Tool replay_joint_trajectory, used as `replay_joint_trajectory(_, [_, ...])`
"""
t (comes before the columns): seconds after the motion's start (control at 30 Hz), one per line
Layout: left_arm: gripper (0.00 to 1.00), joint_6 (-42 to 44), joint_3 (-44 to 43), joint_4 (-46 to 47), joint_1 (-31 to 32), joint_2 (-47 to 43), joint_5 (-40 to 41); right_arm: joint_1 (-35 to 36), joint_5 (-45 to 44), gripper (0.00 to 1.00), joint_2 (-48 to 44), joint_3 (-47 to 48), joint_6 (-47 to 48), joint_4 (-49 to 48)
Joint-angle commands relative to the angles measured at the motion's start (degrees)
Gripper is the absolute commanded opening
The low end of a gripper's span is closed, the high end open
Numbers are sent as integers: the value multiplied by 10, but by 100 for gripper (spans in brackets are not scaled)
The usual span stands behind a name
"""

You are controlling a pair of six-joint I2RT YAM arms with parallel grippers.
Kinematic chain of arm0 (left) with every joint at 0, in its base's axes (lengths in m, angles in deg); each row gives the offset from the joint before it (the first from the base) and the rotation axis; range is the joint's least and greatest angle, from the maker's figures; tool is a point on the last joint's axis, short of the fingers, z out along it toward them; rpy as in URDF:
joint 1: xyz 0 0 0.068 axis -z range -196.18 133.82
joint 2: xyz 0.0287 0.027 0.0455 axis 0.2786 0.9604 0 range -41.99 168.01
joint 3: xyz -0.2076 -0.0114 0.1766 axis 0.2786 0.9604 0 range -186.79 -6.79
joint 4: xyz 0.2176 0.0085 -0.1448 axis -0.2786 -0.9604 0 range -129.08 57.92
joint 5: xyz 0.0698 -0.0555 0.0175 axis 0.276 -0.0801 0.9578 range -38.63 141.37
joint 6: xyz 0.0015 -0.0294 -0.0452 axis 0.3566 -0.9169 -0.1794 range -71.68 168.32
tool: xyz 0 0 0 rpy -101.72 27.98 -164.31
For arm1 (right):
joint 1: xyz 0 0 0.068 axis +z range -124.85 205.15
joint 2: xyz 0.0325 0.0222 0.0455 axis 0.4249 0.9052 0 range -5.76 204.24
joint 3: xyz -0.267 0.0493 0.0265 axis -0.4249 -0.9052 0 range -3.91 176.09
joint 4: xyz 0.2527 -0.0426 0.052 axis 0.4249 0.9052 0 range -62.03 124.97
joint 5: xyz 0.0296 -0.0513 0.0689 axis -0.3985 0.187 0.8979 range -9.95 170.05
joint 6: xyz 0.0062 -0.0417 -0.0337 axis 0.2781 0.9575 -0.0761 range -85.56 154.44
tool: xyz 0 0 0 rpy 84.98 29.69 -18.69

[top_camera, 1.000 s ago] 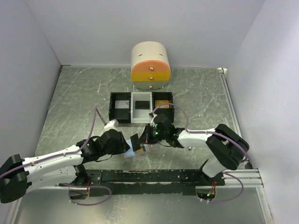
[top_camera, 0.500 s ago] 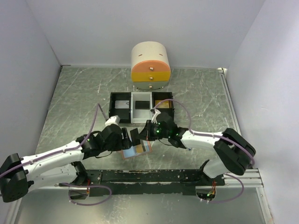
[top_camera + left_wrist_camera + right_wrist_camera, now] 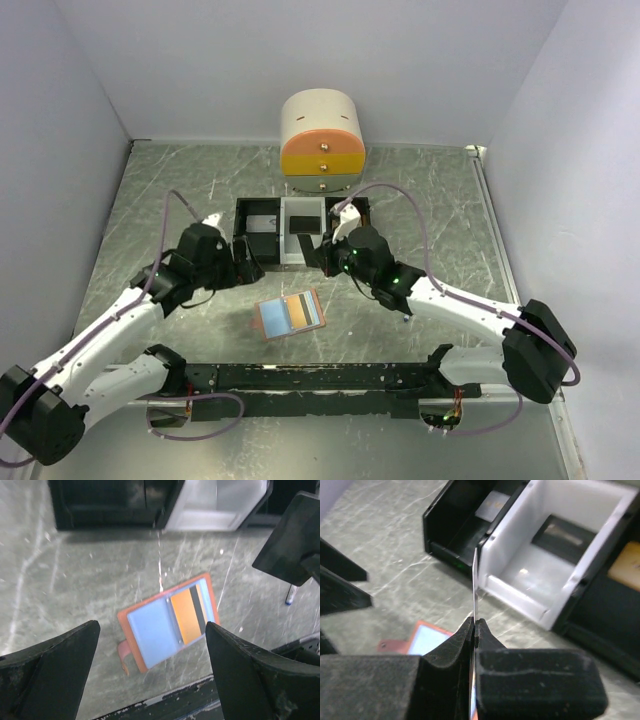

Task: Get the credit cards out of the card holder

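The tan card holder (image 3: 290,315) lies open and flat on the table, light blue lining up. An orange credit card (image 3: 186,614) with a dark stripe still sits in its right pocket. My left gripper (image 3: 246,268) hangs open above and to the left of it, and in the left wrist view the card holder (image 3: 167,622) shows between the wide-spread fingers of the left gripper (image 3: 151,626). My right gripper (image 3: 474,625) is shut on a thin dark credit card (image 3: 475,580), seen edge-on. It holds the card above the table between the holder and the trays.
A row of trays (image 3: 243,243) stands behind the holder: a black one with a grey card (image 3: 262,223), a white one (image 3: 495,582) with a black card (image 3: 560,532), and a black one with an orange-gold card (image 3: 627,562). A small drawer cabinet (image 3: 322,145) is at the back. A pen (image 3: 290,594) lies to the right.
My left gripper opened wide and drew back left, away from the holder. My right gripper pulled the dark card out and carried it toward the trays. The holder now lies free.
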Motion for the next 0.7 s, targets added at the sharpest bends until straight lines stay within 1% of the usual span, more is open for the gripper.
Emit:
replay_joint_trajectory(0.0, [100, 81, -68, -62, -60, 4, -31, -3, -87, 0, 4, 32, 185, 39])
replay_joint_trajectory(0.07, [99, 104, -91, -87, -87, 17, -24, -3, -130, 0, 15, 48, 227, 55])
replay_joint_trajectory(0.1, [99, 117, -99, -95, -100, 20, -25, -2, -137, 0, 20, 54, 251, 57])
replay_joint_trajectory(0.17, [100, 138, -113, -107, -124, 21, -23, -3, -125, 0, 31, 64, 305, 53])
replay_joint_trajectory(0.23, [99, 145, -120, -109, -140, 15, -6, -2, -106, 0, 46, 73, 363, 49])
replay_joint_trajectory(0.33, [99, 144, -129, -116, -141, -4, 57, -2, -97, 0, 72, 90, 425, 47])
replay_joint_trajectory(0.4, [99, 157, -120, -99, -141, -38, 70, -3, -80, 0, 93, 110, 471, 55])
replay_joint_trajectory(0.5, [99, 155, -64, -54, -141, -93, 112, -3, -53, 0, 122, 127, 525, 53])
replay_joint_trajectory(0.6, [99, 150, -78, -73, -141, -99, 112, -6, -33, 0, 155, 146, 559, 50])
replay_joint_trajectory(0.67, [100, 143, -71, -73, -141, -101, 131, -11, -21, 0, 176, 159, 574, 47])
